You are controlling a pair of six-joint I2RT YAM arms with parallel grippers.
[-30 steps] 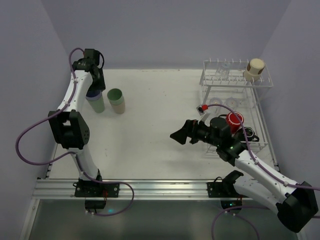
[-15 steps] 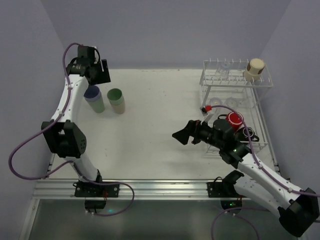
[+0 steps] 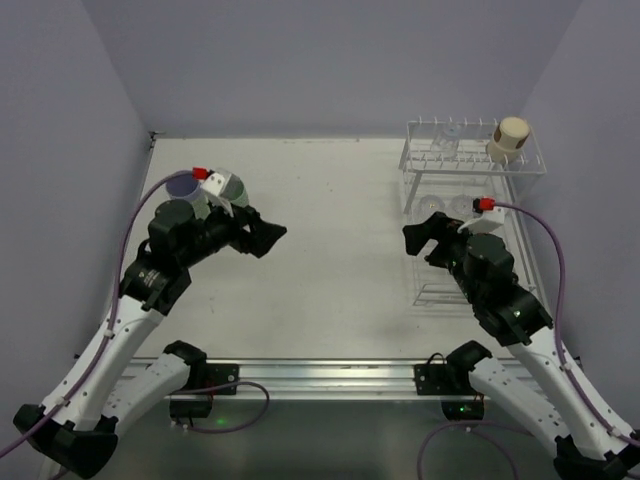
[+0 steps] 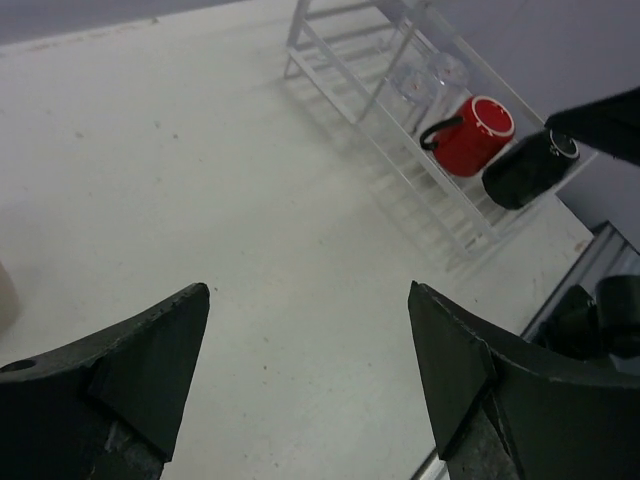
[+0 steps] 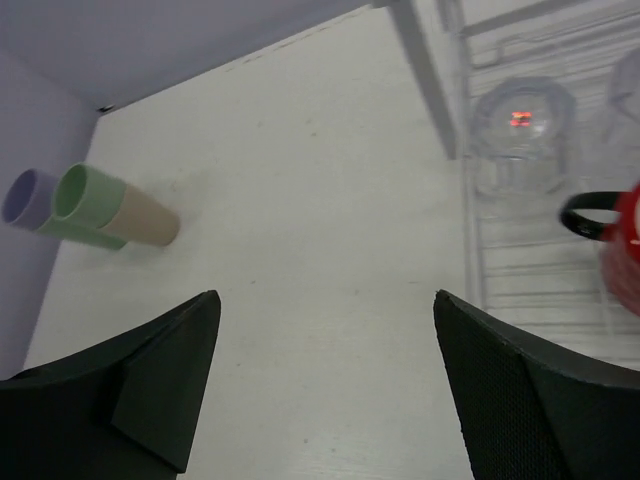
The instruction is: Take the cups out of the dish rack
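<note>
A dish rack (image 3: pixel 476 166) of thin clear and white wire, two tiers with upright pegs, is seen at the far right of a matte white tabletop (image 3: pixel 330 220). On the rack's upper tier a smooth beige cylindrical tumbler (image 3: pixel 510 138) is stood upright at the right end. On the lower tier small clear faceted glasses (image 4: pixel 425 78) are held at the far end; next to them, toward the rack's near end, a glossy red mug with a dark loop handle (image 4: pixel 478 132) is laid on its side, and a black mug (image 4: pixel 525 170) is laid just beside it.

Well to the left of the rack, across the bare tabletop, a pale green tumbler (image 5: pixel 78 195) and a lavender tumbler (image 5: pixel 22 195) are set close together, both upright with round mouths up.

The left gripper (image 4: pixel 305 300) is held above the tabletop, pointed toward the rack; its dark wedge-shaped fingers are spread wide and nothing is held between them. The right gripper (image 5: pixel 327 300) is held just left of the rack's lower tier, its textured black fingers likewise parted, with nothing grasped.
</note>
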